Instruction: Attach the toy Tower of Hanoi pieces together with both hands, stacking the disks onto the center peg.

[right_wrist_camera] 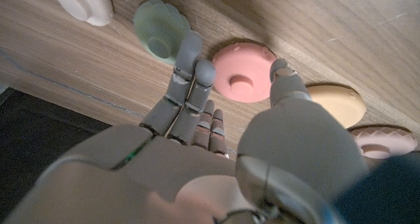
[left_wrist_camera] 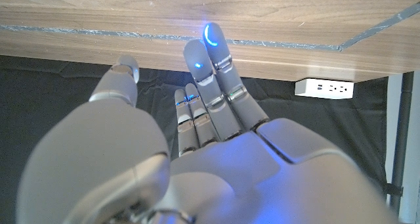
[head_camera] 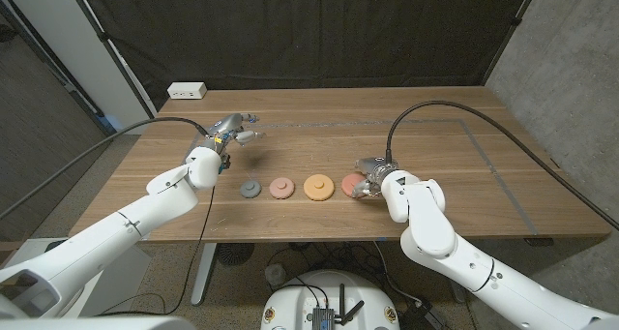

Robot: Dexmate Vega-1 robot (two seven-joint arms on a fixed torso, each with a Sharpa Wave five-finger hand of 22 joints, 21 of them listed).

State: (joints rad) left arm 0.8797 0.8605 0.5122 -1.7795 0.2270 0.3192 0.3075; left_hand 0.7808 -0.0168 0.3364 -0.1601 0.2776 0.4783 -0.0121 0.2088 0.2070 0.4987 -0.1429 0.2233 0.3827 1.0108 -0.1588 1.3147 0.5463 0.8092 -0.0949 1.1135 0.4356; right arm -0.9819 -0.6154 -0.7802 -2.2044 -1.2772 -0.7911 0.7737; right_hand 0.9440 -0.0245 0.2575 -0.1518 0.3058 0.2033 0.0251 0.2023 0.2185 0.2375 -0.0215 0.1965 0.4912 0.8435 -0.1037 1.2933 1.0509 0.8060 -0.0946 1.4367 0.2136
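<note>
Several toy disks lie in a row on the wooden table (head_camera: 435, 146): a grey one with a raised middle (head_camera: 250, 189), a pink one (head_camera: 281, 188), an orange one (head_camera: 318, 187) and a salmon one (head_camera: 348, 186). My right hand (head_camera: 372, 175) is low at the row's right end. Its fingers (right_wrist_camera: 190, 73) and thumb (right_wrist_camera: 283, 76) straddle the salmon disk (right_wrist_camera: 243, 69), which lies on the table. A green disk (right_wrist_camera: 161, 28) and a whitish disk (right_wrist_camera: 82, 2) lie beyond it, an orange one (right_wrist_camera: 338, 102) beside it. My left hand (head_camera: 232, 132) hovers behind the row's left end, fingers (left_wrist_camera: 213, 60) straight, holding nothing.
A white power strip (head_camera: 187, 91) sits at the table's back left corner. Tape lines (head_camera: 484, 151) mark a rectangle on the tabletop. A black curtain hangs behind the table. Cables trail from both arms over the table.
</note>
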